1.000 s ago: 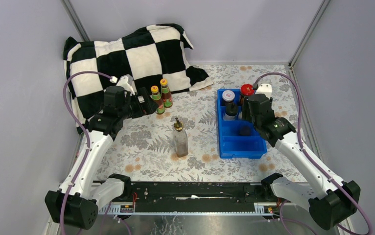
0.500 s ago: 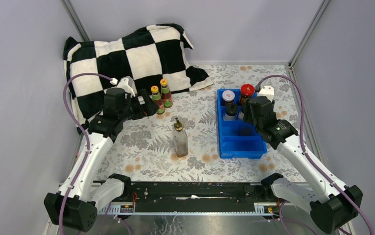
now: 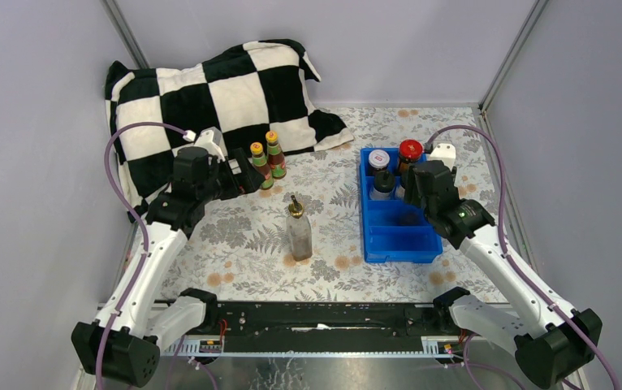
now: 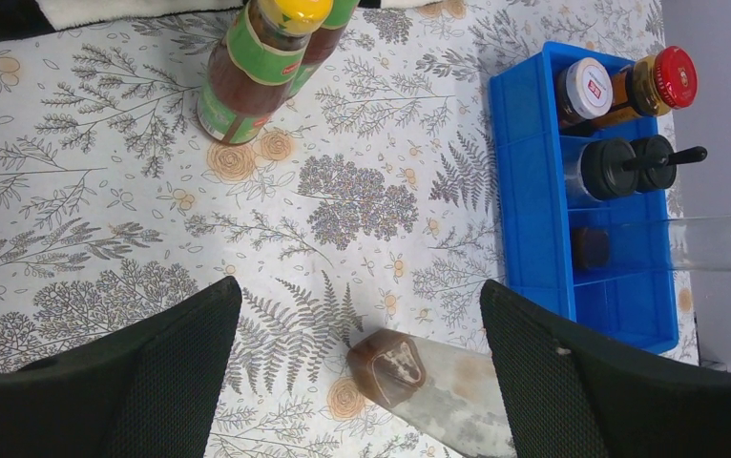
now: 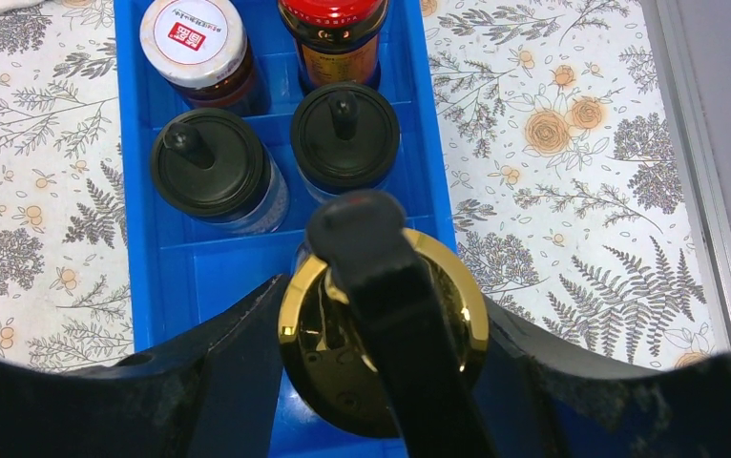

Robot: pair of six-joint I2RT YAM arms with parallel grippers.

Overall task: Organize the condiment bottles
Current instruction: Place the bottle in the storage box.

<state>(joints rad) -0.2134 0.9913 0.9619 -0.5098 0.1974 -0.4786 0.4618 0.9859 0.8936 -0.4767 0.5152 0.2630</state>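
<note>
My right gripper (image 3: 411,203) is shut on a tall clear gold-spouted bottle (image 5: 381,324) and holds it upright over the blue tray (image 3: 369,236), in the compartment just near of the two black-capped shakers (image 5: 209,172) (image 5: 344,134). The white-lidded jar (image 5: 193,38) and the red-lidded jar (image 5: 335,29) stand in the far compartments. The second gold-spouted bottle (image 3: 298,231) stands alone mid-table. My left gripper (image 3: 243,175) is open and empty, beside two orange-capped sauce bottles (image 3: 257,165) (image 3: 274,154). They also show in the left wrist view (image 4: 257,67).
A black-and-white checkered cushion (image 3: 210,89) lies at the back left, just behind the orange-capped bottles. The nearest compartment of the tray (image 5: 142,286) holds nothing. Grey walls close in the floral tablecloth (image 3: 235,236) on three sides.
My right gripper has barely moved, still with the bottle over the tray. My left gripper has hardly moved.
</note>
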